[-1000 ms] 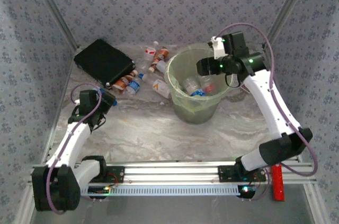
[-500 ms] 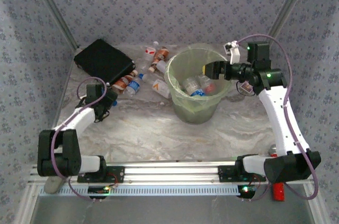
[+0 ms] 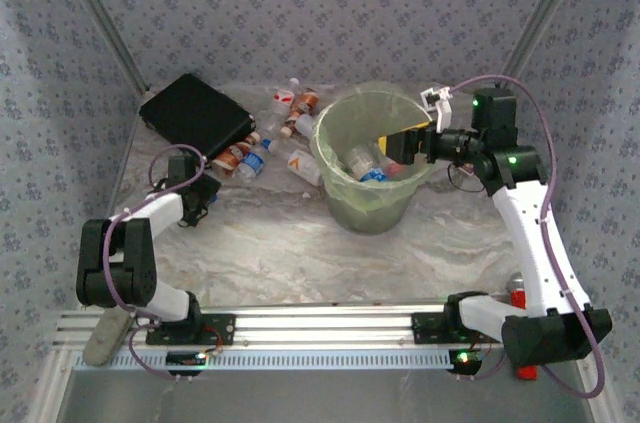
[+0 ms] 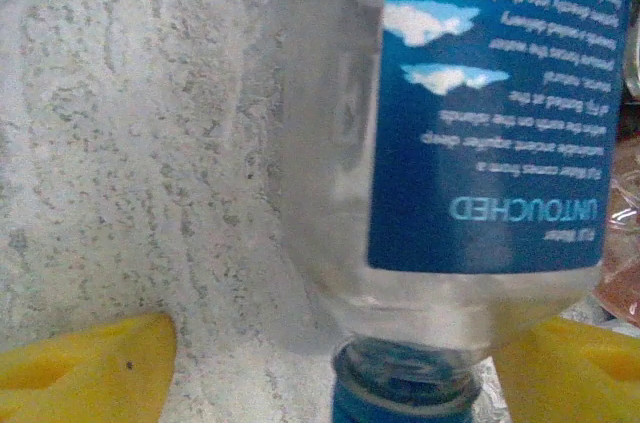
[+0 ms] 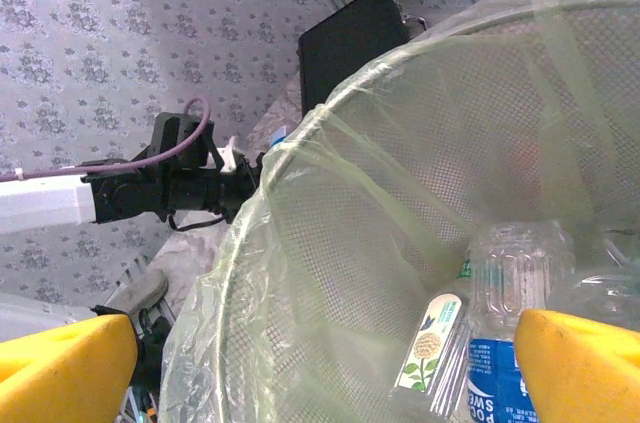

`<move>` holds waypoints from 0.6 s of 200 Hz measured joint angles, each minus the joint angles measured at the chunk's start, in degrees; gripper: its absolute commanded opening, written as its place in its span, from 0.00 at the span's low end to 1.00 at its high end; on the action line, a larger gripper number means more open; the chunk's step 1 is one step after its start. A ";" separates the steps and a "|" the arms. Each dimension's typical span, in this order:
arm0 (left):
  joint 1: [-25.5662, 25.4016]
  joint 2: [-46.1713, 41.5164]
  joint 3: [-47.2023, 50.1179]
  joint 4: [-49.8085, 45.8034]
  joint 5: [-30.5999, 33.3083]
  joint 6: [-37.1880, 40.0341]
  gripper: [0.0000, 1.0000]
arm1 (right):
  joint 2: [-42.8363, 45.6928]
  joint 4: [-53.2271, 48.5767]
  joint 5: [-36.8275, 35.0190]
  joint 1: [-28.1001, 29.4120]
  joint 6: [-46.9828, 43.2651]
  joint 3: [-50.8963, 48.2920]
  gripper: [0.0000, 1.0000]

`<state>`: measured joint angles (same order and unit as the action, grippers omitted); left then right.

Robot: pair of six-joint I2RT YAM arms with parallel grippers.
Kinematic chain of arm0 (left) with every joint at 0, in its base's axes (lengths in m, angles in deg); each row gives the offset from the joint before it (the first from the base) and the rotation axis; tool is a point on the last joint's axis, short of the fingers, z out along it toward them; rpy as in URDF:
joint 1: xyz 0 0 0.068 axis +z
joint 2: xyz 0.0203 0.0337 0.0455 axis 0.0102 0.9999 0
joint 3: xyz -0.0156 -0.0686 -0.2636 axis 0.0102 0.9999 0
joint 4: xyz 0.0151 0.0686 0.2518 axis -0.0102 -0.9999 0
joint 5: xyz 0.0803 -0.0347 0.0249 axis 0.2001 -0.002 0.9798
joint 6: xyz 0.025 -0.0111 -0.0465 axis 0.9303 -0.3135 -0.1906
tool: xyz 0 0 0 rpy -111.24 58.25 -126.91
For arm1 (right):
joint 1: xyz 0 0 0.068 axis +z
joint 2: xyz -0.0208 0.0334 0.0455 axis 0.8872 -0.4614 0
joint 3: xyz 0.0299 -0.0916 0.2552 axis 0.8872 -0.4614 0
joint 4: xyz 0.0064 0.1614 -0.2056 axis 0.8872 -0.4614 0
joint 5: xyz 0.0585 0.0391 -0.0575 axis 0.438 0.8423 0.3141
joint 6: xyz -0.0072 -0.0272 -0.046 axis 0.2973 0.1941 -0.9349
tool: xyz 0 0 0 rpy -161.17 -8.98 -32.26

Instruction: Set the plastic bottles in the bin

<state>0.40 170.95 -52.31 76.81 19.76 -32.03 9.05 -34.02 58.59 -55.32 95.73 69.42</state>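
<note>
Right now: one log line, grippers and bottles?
left gripper: open, straddling blue-label water bottle | right gripper: open, empty, above bin | bin holds bottles | loose bottles beside black case

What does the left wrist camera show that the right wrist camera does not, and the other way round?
Left wrist: a blue-labelled bottle lying on the marble table between the fingers of the left gripper. Right wrist: the bin with bottles inside, the black case, the left arm. Both: yellow fingers standing apart at the bottom corners, also on the right gripper.

1 bin [image 3: 329, 157], 1 case [image 3: 195, 115], 2 arms [image 3: 531, 225]
</note>
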 measured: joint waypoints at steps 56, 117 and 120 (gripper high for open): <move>0.07 -2.38 0.00 -0.92 0.39 -0.11 0.65 | 1.90 0.94 0.42 -0.22 -1.16 -2.34 1.00; 0.04 -18.32 1.16 -5.92 0.57 3.26 0.59 | 1.53 7.02 -2.32 1.16 4.26 -3.50 1.00; 0.04 -19.34 1.29 -6.38 0.59 3.52 0.59 | 1.44 7.02 -2.60 1.36 4.48 -3.37 1.00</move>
<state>0.44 151.60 -51.02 70.43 20.35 -28.51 10.49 -27.00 55.99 -53.97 100.21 66.05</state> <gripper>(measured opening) 0.590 0.996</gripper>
